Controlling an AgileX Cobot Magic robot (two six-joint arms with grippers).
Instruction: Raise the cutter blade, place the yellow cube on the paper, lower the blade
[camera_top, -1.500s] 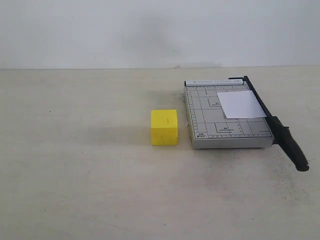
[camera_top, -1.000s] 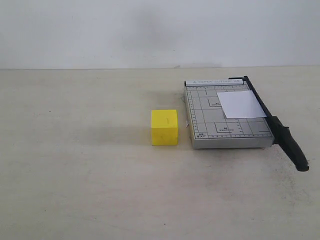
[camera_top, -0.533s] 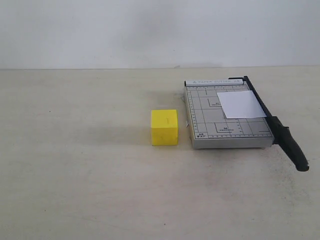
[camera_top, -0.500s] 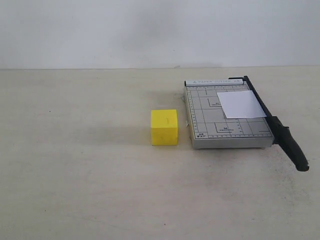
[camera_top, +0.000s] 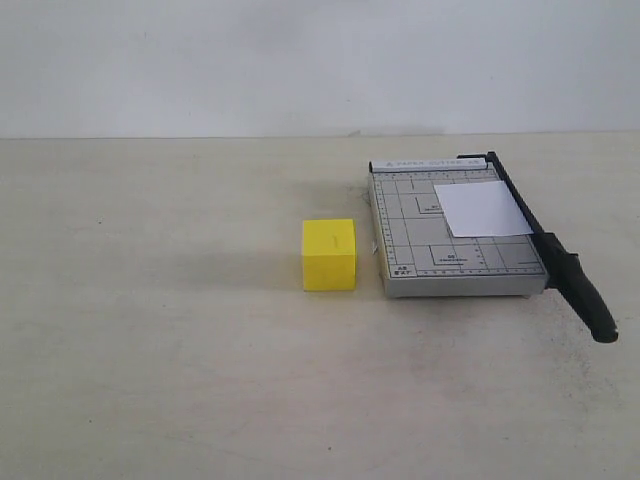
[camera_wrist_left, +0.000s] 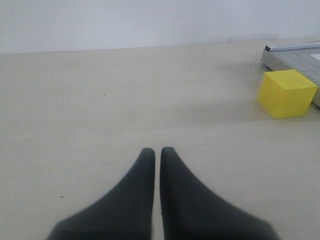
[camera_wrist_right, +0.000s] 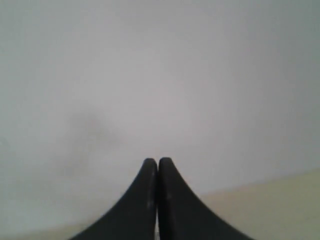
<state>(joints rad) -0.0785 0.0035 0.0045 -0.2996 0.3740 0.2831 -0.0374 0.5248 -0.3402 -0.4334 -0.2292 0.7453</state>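
The yellow cube (camera_top: 329, 254) rests on the table just left of the grey gridded cutter base (camera_top: 455, 235). On the base's far right part lies the white paper (camera_top: 483, 209). The cutter blade (camera_top: 555, 255) lies down flat along the base's right edge, its thick black handle sticking out past the front. Neither arm shows in the exterior view. In the left wrist view my left gripper (camera_wrist_left: 157, 150) is shut and empty, low over bare table, with the cube (camera_wrist_left: 286, 93) and a corner of the base (camera_wrist_left: 295, 52) well apart from it. My right gripper (camera_wrist_right: 158, 161) is shut, facing the wall.
A pale wall (camera_top: 320, 60) runs behind the beige table (camera_top: 150, 330). Nothing else stands on the table besides the cutter and the cube.
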